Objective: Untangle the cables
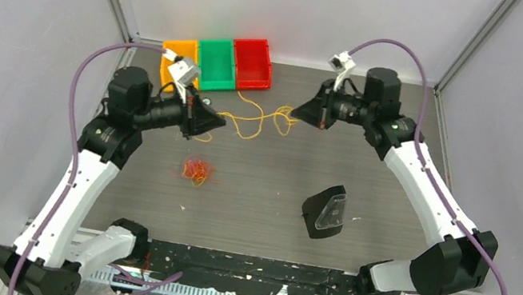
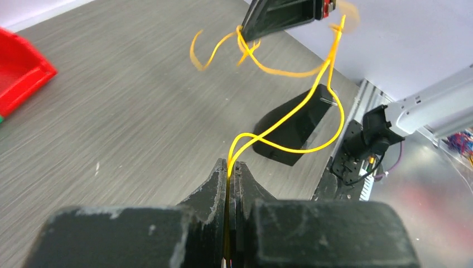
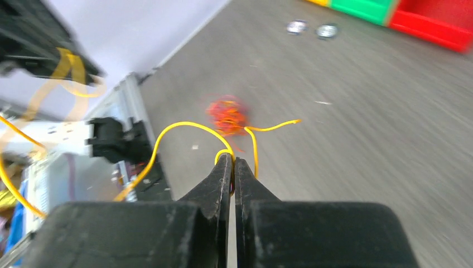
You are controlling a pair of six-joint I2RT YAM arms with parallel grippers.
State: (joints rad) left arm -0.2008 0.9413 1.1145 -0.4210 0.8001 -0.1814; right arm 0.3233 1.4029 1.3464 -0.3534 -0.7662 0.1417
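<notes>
A yellow cable [image 1: 255, 120] hangs in loose loops above the table between my two grippers. My left gripper [image 1: 220, 126] is shut on one part of it; in the left wrist view the cable [image 2: 290, 114] runs out from between the closed fingertips of that gripper [image 2: 232, 164]. My right gripper [image 1: 298, 113] is shut on another part; in the right wrist view a small loop of yellow cable [image 3: 184, 127] sticks out at the tips of that gripper [image 3: 232, 159]. A small tangled bundle of orange-red cable [image 1: 196, 172] lies on the table below, also in the right wrist view [image 3: 227, 114].
Three bins stand at the back: orange [image 1: 178, 52], green [image 1: 215, 63], red [image 1: 252, 63]. A black stand with a clear plate [image 1: 325, 211] sits right of centre, also in the left wrist view [image 2: 295, 128]. A black strip [image 1: 253, 266] runs along the near edge.
</notes>
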